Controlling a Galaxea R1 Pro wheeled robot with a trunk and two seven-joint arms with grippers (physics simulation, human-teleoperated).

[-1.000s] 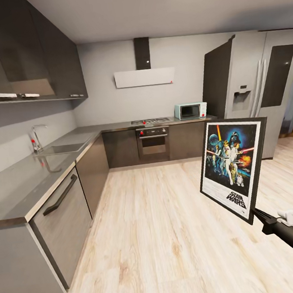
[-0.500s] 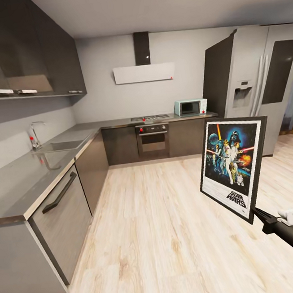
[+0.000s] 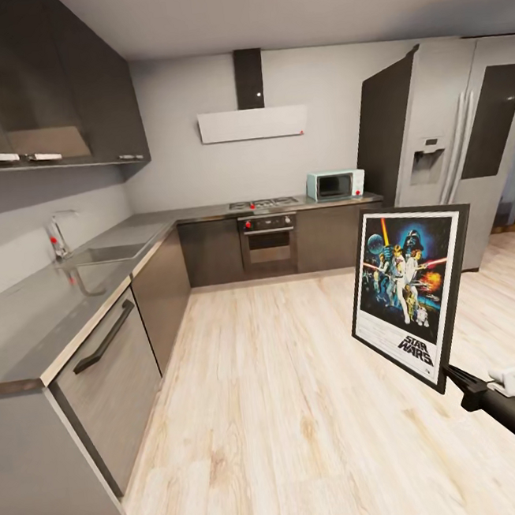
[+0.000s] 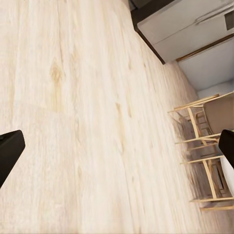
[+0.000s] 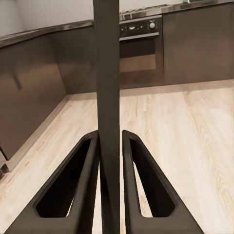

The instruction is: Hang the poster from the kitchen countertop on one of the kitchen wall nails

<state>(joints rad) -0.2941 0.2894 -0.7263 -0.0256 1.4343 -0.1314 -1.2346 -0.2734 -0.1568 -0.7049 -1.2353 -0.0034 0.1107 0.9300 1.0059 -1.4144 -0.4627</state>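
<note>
At the right of the head view, the poster (image 3: 410,293) stands upright in the air over the floor, clear of the kitchen countertop (image 3: 34,320) and well short of any wall. Your right gripper (image 3: 452,374) has it by the lower corner only; the right wrist view shows both fingers (image 5: 87,180) pressed flat against the thin frame edge (image 5: 107,97).

Risks, as judged:
- A tall frame pinched at one corner can pivot or slip in the grip if you swing or stop the base sharply.
- Its free top edge could clip the fridge (image 3: 452,150) or the cabinets (image 3: 210,254) when you turn in close.
- No wall nail is discernible at this range, so you may commit to the wrong wall.

Your left gripper (image 4: 117,151) hangs spread wide and empty over the wood plank floor (image 3: 288,397), with wooden chairs (image 4: 204,146) near it.

Glossy dark countertop runs in an L past the sink (image 3: 103,255) to the oven (image 3: 269,244), with a white hood (image 3: 252,123) above.
</note>
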